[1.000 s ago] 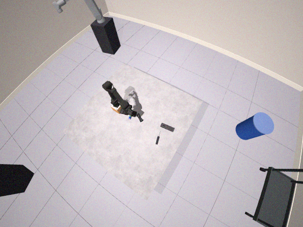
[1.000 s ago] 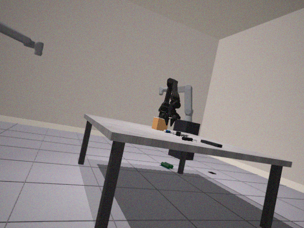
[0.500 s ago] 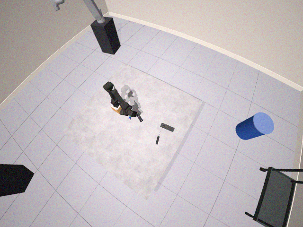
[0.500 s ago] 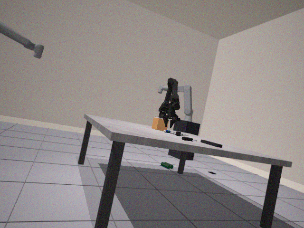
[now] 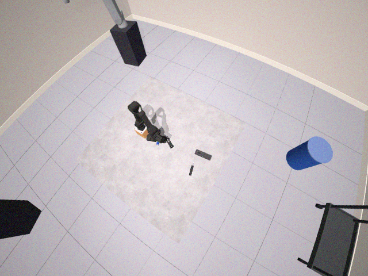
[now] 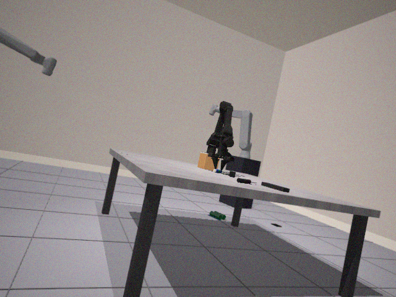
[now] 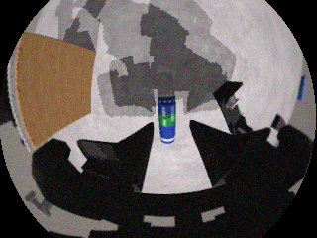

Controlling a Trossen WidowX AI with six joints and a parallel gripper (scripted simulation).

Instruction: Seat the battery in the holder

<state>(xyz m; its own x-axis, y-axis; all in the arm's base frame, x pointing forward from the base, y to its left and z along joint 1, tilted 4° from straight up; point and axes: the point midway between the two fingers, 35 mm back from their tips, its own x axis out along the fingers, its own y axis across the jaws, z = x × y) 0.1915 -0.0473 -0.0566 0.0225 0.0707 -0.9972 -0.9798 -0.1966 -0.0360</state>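
Observation:
The blue battery (image 5: 157, 143) (image 6: 218, 171) (image 7: 167, 119) with a green patch lies on its side on the table, outside the holder. My gripper (image 6: 219, 167) (image 7: 171, 124) is part open and holds nothing. It is low over the battery; in the wrist view the battery shows in the gap between the fingertips, lengthwise along the gap. The black holder (image 5: 169, 143) (image 6: 232, 174) (image 7: 231, 106) lies apart from the battery, to its right in the wrist view, partly hidden there by the right finger. Its spring and lip cannot be made out.
An orange-brown block (image 5: 142, 132) (image 6: 205, 161) (image 7: 54, 86) stands close to the arm, left of the fingers in the wrist view. Beyond the holder lie a dark flat bar (image 5: 203, 154) (image 6: 275, 187) and a black-handled screwdriver (image 5: 191, 170) (image 6: 243, 180).

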